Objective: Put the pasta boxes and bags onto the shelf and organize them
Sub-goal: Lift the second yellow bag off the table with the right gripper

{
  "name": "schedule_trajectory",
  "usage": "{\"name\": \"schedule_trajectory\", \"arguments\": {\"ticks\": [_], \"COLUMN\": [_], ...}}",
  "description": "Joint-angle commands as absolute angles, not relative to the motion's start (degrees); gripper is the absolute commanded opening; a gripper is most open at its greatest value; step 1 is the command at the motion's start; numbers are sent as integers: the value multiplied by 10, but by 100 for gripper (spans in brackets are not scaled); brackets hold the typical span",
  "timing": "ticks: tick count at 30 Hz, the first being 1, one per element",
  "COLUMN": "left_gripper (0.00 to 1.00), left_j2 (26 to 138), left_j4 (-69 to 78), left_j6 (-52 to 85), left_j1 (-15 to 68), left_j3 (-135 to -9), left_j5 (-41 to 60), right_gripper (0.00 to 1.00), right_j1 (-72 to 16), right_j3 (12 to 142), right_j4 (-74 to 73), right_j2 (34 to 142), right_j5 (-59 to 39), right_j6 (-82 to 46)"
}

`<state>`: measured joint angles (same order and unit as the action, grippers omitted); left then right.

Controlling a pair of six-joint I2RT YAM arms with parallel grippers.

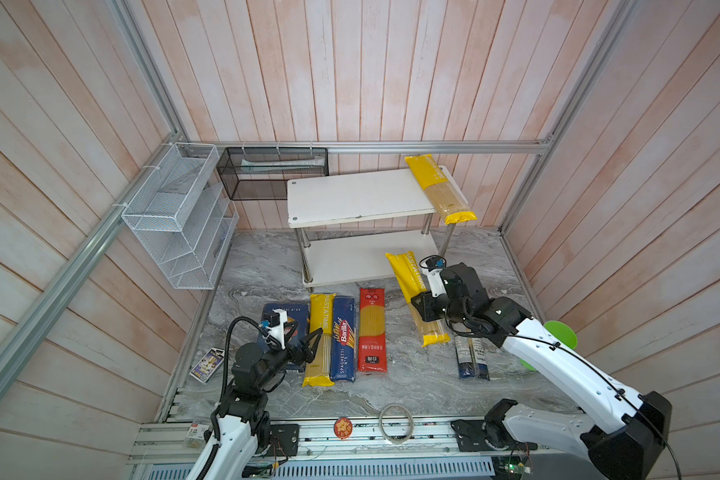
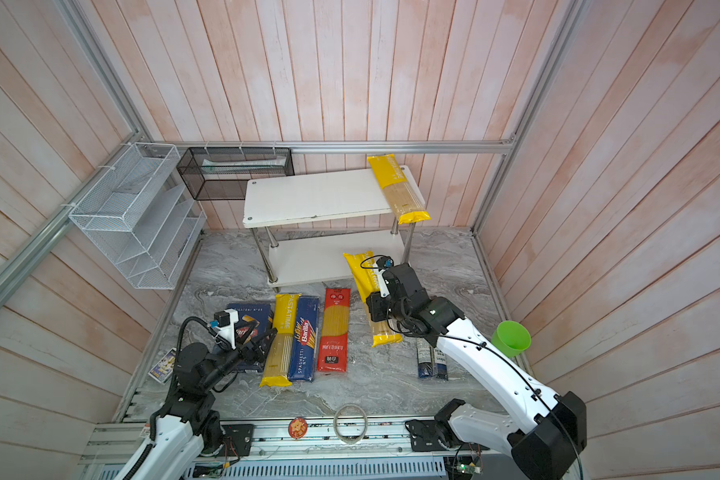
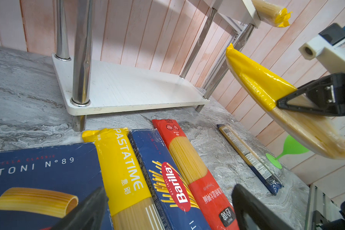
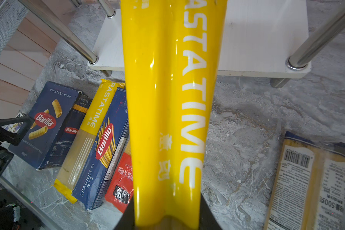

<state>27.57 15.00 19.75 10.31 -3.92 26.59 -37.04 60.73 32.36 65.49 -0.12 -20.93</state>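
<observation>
The held yellow PASTATIME bag [image 1: 406, 276] is off the counter [image 1: 262, 266]. It is tilted, with its yellow end raised over the front edge of the lower board [image 4: 263, 39] of the shelf [image 1: 350, 195], near that board's right front corner. The right gripper [image 1: 421, 306] is clamped on it about midway along, its fingers [image 3: 343, 99] pressed to opposite sides. A second yellow bag [image 1: 439, 189] lies across the right end of the shelf's top board, its near end hanging past the front edge. On the counter in front of the shelf, side by side from the left, lie the rigatoni box [image 1: 292, 309], a third yellow bag [image 1: 321, 345], the spaghetti box [image 1: 344, 345] and the red bag [image 1: 371, 328]. The clear bag [image 1: 472, 359] with the dark blue end lies apart toward the counter's right edge, partly under the right arm. The left gripper [image 1: 312, 347] hovers over the rigatoni box and the third yellow bag, fingers spread apart and holding nothing.
</observation>
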Motion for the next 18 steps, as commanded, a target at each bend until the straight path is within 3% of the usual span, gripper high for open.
{"name": "schedule_trajectory", "arguments": {"ticks": [1,18], "left_gripper": [100,100], "left_j2": [272,267], "left_j4": [166,164], "left_j6": [193,194], "left_j1": [105,105], "left_j3": [-34,-34], "left_j5": [273,274], "right_gripper": [0,0], "right_j1": [-372,-372], "right_j3": [655,760], "right_j4": [302,359], "right_j2": [625,630], "right_j5": [-4,9], "right_j6": [-200,-194]}}
